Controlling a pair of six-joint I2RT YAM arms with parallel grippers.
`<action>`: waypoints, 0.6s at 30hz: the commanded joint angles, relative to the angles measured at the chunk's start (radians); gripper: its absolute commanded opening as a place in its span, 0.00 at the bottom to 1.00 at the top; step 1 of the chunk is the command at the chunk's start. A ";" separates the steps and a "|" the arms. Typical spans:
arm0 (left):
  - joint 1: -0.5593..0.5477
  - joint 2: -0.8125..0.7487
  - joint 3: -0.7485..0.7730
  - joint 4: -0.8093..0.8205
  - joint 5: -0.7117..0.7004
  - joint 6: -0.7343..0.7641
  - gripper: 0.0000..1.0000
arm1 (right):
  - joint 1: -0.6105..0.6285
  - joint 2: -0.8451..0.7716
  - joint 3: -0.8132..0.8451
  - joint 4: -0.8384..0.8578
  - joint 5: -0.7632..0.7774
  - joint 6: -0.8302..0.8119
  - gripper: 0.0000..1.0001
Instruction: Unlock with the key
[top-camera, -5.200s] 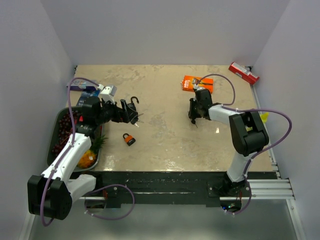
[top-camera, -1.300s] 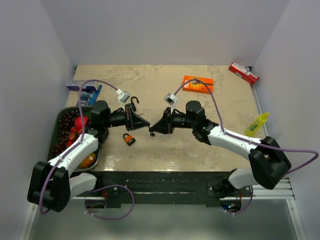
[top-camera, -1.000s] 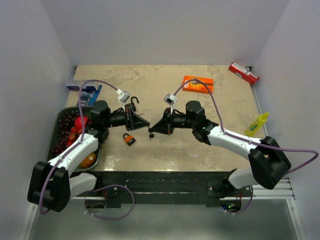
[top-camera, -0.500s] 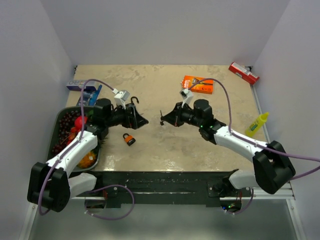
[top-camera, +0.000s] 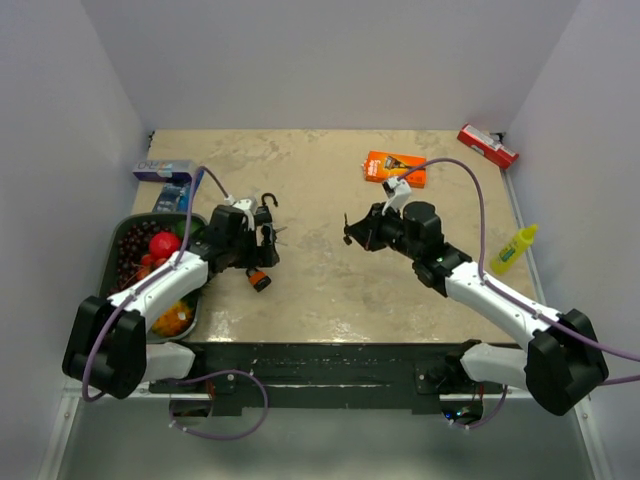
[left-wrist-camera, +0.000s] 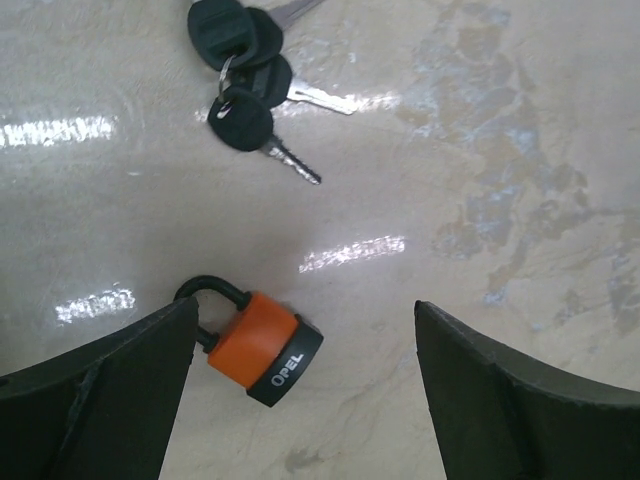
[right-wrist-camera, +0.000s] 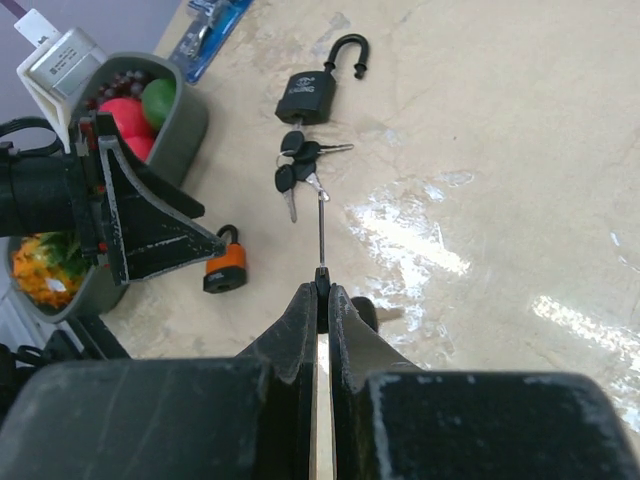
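Hovering low over the beige, stone-patterned table (top-camera: 330, 290), the left gripper (left-wrist-camera: 305, 310) had its jaws spread wide and held nothing. Through its wrist camera we saw both dark fingers (left-wrist-camera: 100, 380) at the bottom corners. Between them the small orange padlock with a black base and black shackle (left-wrist-camera: 255, 350) lay flat on the tabletop. It sat closer to the finger on the left of that view, and neither finger touched it. Its shackle looked seated in the body. Farther from the arm's base, a bunch of black-headed keys on a ring (left-wrist-camera: 245, 90) lay well apart from the orange padlock.

From the right wrist view we saw that this bunch rested just beside the base of a larger black padlock with its hooked shackle swung open (right-wrist-camera: 305, 95).

The right gripper (right-wrist-camera: 321, 285) hung above the middle of the table, pointing toward the left arm. Its jaws were pressed together on a thin dark blade (right-wrist-camera: 320, 235) that stuck straight out past the tips. It seemed to be a key seen edge-on, though we could not tell for sure.

At the left edge of the table sat a dark green tray (top-camera: 105, 300) of fruit.
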 joint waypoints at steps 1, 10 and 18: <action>-0.004 0.030 0.013 -0.061 -0.074 -0.036 0.95 | 0.004 -0.020 -0.017 -0.010 0.041 -0.049 0.00; -0.004 -0.001 -0.119 0.044 -0.011 -0.175 0.96 | 0.002 -0.023 -0.037 0.005 0.044 -0.060 0.00; -0.009 0.036 -0.157 0.112 0.001 -0.198 0.95 | -0.001 -0.032 -0.046 0.012 0.043 -0.067 0.00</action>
